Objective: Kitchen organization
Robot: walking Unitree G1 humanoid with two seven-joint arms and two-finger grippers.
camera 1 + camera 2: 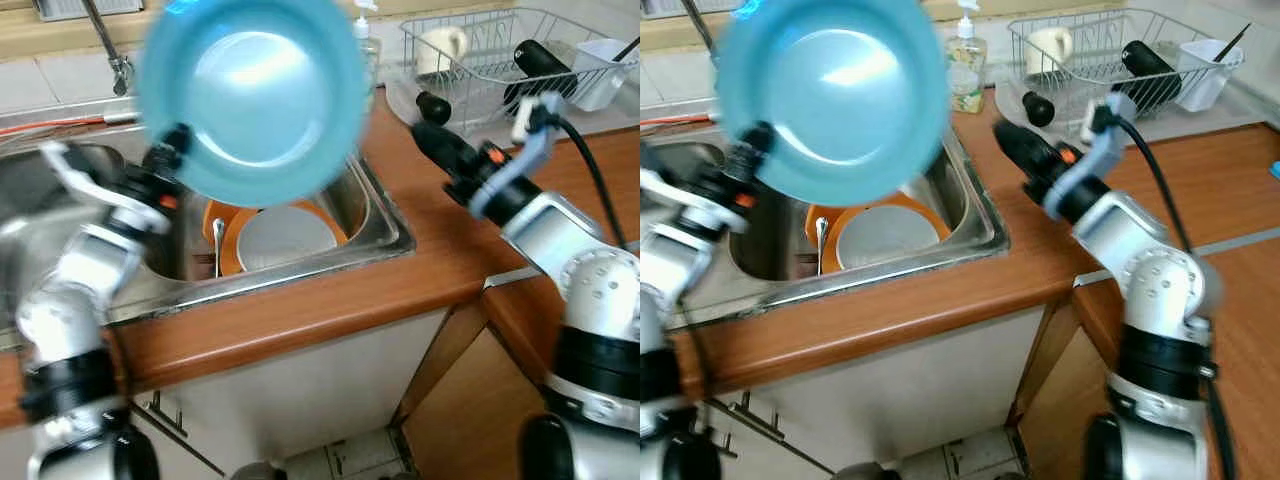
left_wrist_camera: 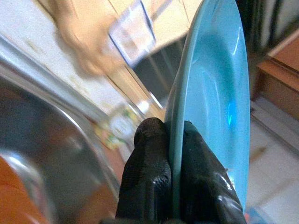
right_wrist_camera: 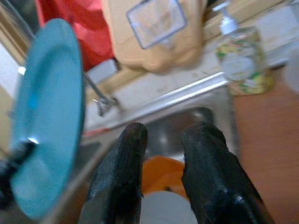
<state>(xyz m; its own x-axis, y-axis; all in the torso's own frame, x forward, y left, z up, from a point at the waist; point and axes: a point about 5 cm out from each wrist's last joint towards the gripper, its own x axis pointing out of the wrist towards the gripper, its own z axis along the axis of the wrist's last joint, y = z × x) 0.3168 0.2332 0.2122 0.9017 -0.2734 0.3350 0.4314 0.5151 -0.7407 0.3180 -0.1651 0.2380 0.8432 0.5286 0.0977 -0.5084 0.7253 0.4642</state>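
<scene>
My left gripper [image 2: 173, 154] is clenched on the rim of the blue plate [image 1: 255, 90], held up over the sink [image 1: 385, 215]; my right gripper [image 3: 161, 140] hovers parted and empty over the surface beside it. I judge the work partly done: an orange plate [image 1: 228, 225] and white dish [image 1: 285, 238] remain in the basin, and the drying rack [image 1: 470, 50] holds a mug and more, blurred and hard to name.
</scene>
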